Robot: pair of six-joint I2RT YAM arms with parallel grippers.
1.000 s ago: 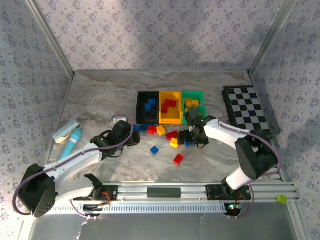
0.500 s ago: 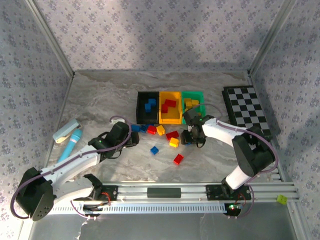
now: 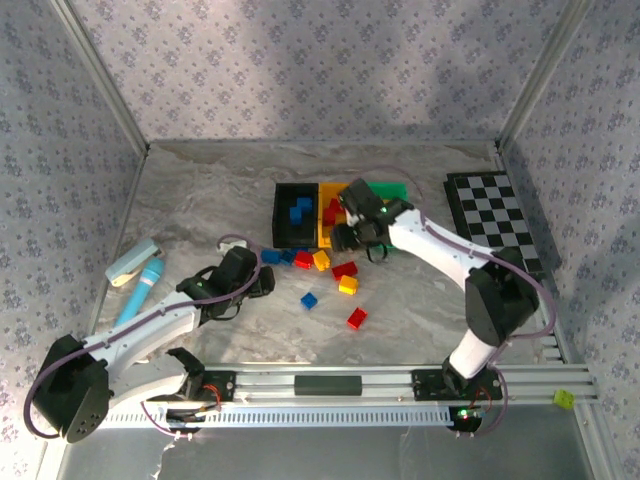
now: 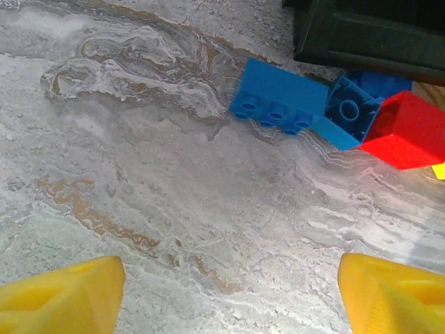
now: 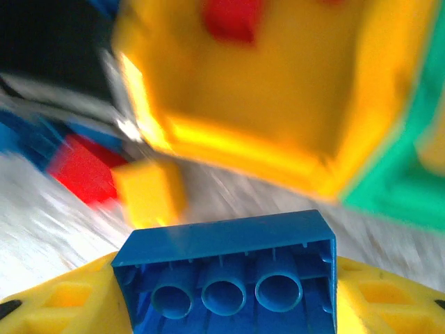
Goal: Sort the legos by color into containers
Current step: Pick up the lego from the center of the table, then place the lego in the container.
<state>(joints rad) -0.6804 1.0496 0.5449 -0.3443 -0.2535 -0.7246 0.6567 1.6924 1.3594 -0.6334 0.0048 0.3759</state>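
Observation:
My right gripper (image 3: 347, 237) hangs over the front edge of the orange-yellow container (image 3: 327, 190), shut on a blue lego (image 5: 229, 278) held underside up between its yellow fingers. Below it lie a yellow lego (image 5: 149, 191) and a red lego (image 5: 83, 167). The black container (image 3: 295, 215) holds blue legos, and the green container (image 3: 392, 188) stands to the right. My left gripper (image 3: 264, 283) is open and low over bare table, its fingers (image 4: 62, 296) wide apart. Ahead of it lie two blue legos (image 4: 278, 94) and a red one (image 4: 407, 129), by the black container's wall (image 4: 368, 31).
Loose legos lie in front of the containers: a yellow one (image 3: 348, 285), a blue one (image 3: 309, 300) and a red one (image 3: 356, 318). A light-blue cylinder with a white block (image 3: 140, 275) lies at the left. A checkerboard (image 3: 495, 215) lies at the right.
My right gripper shut on a blue lego on the table, then rose and swung left and back to the orange-yellow container's front. The left arm barely moved.

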